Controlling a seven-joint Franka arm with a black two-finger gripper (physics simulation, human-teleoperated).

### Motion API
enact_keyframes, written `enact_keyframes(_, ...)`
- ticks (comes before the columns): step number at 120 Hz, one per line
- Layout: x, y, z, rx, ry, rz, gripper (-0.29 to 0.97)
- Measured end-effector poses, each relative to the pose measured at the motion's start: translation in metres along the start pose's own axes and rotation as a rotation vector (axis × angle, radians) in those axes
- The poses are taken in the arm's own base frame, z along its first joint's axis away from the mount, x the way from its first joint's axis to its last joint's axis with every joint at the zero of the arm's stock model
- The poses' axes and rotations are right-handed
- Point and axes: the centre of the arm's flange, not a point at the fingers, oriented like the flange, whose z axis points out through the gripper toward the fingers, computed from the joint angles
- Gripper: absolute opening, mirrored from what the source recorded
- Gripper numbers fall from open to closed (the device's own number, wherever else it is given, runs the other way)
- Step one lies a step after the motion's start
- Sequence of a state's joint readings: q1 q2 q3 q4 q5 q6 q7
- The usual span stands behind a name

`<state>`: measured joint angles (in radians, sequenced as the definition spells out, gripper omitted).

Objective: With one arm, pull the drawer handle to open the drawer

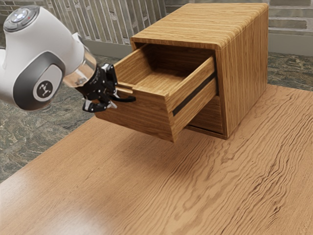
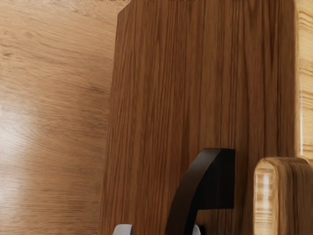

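Observation:
A wooden cabinet (image 1: 234, 58) stands on the table, and its drawer (image 1: 161, 93) is pulled far out toward the exterior view's left, showing an empty inside. My black gripper (image 1: 122, 91) is at the drawer's front panel (image 2: 195, 88), with the black handle (image 1: 128, 90) between its fingers. In the wrist view the black handle (image 2: 205, 191) stands a little apart from the rounded wooden part, not touching it. The gripper reads as open around the handle.
The cabinet rests on a broad wooden tabletop (image 1: 195, 186) with free room in front of it. Beyond the table's edge lies a dark stone floor (image 1: 29, 132), with a fence-like wall (image 1: 107, 19) behind.

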<state>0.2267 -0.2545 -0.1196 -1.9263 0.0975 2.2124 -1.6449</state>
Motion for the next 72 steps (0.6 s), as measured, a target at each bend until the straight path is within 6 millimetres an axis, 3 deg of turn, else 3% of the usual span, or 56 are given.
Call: enact_keyframes(72, 0.006, -0.005, -0.018, -0.028, 0.013, -0.005, 0.04)
